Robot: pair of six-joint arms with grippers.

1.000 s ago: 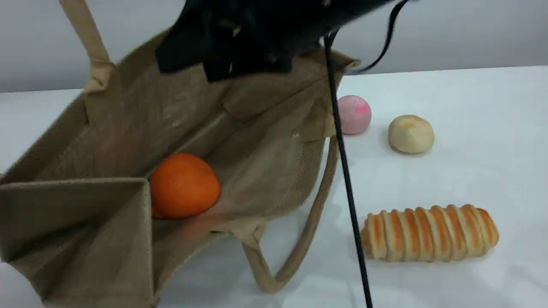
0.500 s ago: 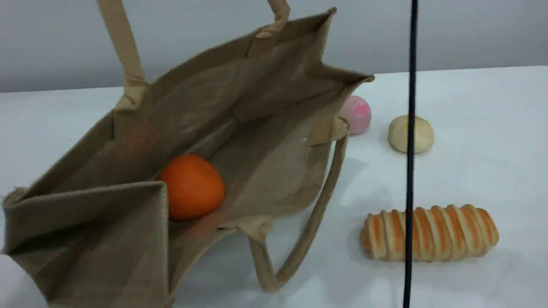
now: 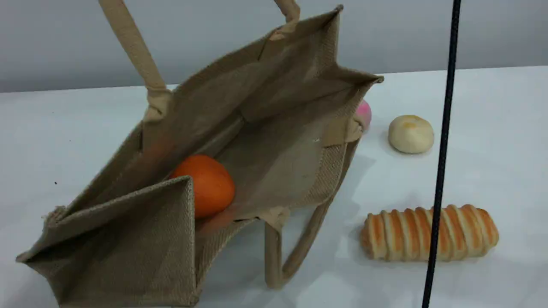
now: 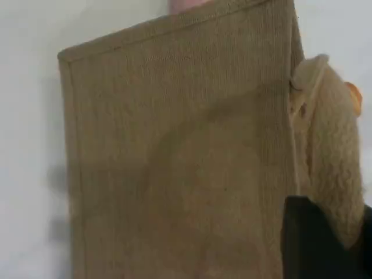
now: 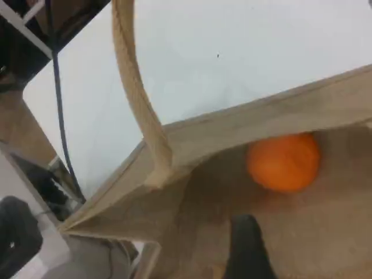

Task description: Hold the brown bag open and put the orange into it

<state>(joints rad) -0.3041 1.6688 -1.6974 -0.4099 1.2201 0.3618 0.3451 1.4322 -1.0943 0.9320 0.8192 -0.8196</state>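
Note:
The brown bag (image 3: 274, 141) lies tilted on the white table with its mouth open toward the camera. The orange (image 3: 209, 184) rests inside it against the lower wall, and the right wrist view shows it there too (image 5: 283, 161). One beige handle (image 3: 132, 47) stands taut and runs out past the top edge. In the left wrist view that handle (image 4: 331, 151) leads down to my left gripper (image 4: 325, 244), which is shut on it. My right gripper (image 5: 250, 256) hovers open above the bag's inside (image 5: 325, 232), apart from the orange. Neither gripper shows in the scene view.
A pink ball (image 3: 364, 113) peeks out behind the bag's right corner. A pale bun (image 3: 411, 134) and a long striped bread roll (image 3: 428, 233) lie to the right. A black cable (image 3: 441, 149) hangs in front of them. The bag's second handle (image 3: 274, 256) loops onto the table.
The black arm over the bag has left the scene view. The bag has shifted right and stands more upright, covering more of the pink ball. The cable swung right.

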